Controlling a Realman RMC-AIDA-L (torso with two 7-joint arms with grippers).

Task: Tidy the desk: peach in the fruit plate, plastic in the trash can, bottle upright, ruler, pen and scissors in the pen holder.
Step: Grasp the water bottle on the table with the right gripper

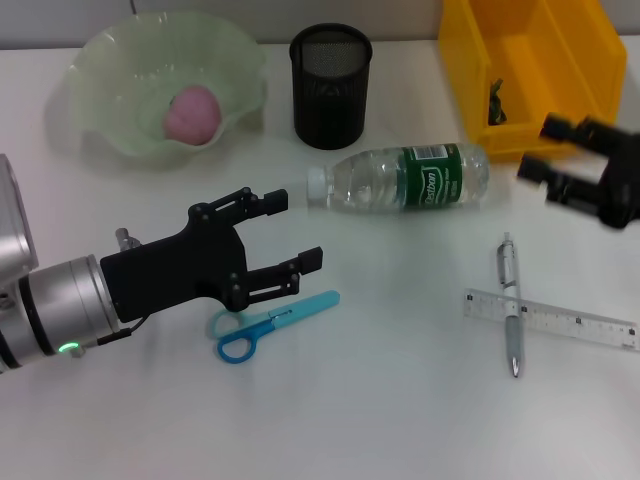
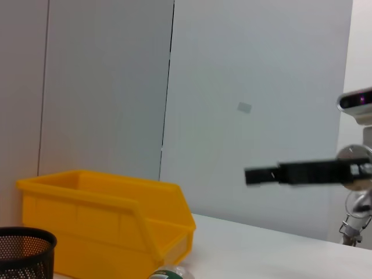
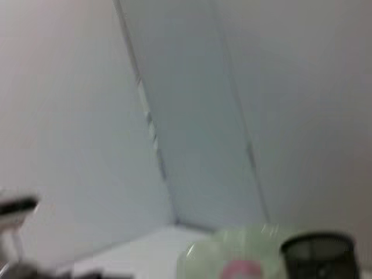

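On the left of the desk, the left gripper (image 1: 290,232) hovers with jaws spread, nearest the bottle (image 1: 405,179), which lies on its side, cap toward it, long axis crosswise; the right gripper (image 1: 550,150), also spread, hangs beyond its base.

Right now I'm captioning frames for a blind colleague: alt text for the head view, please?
A water bottle lies on its side mid-desk, the open left gripper near its cap above blue scissors. A peach sits in the fruit plate.

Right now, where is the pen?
In the head view, the pen lies at the robot's right, crossing over the ruler, below the lying bottle.
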